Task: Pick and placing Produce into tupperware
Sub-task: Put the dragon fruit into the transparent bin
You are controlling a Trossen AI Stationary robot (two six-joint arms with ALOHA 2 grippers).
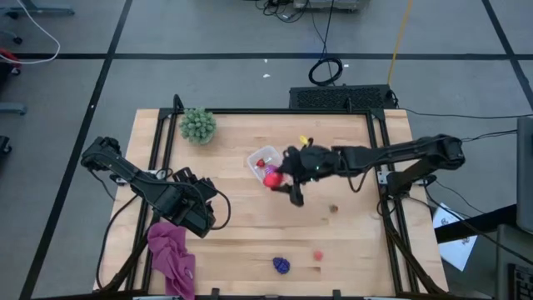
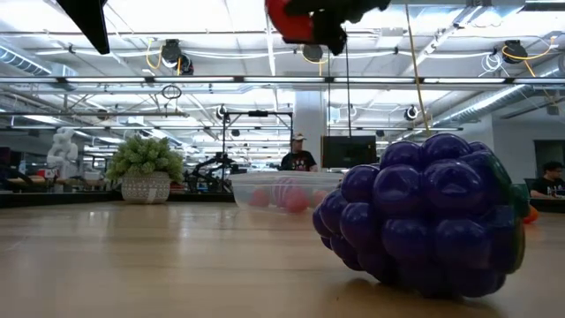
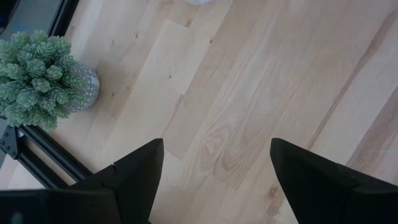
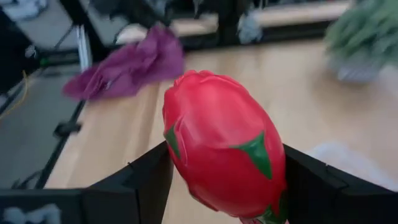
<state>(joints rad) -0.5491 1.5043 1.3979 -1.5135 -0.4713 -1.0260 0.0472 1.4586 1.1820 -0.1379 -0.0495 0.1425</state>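
Note:
My right gripper hangs over the table at the near right corner of the clear tupperware and is shut on a red toy fruit with green scales. The tupperware holds pink and red pieces. A purple grape bunch, a small red piece and a brownish piece lie on the wood. In the low view the grape bunch fills the foreground. My left gripper waits open near the table's left side, above bare wood. My right gripper pinches the red fruit's sides between its two fingers, one on each side. The fruit is lifted clear of the table, high above it in the low view. It stands out beyond the fingertips.
A spiky green plant in a pot stands at the far left of the table. A magenta cloth lies crumpled at the near left corner. Black frame rails run along the table's sides. Bare wood lies between the tupperware and the near edge.

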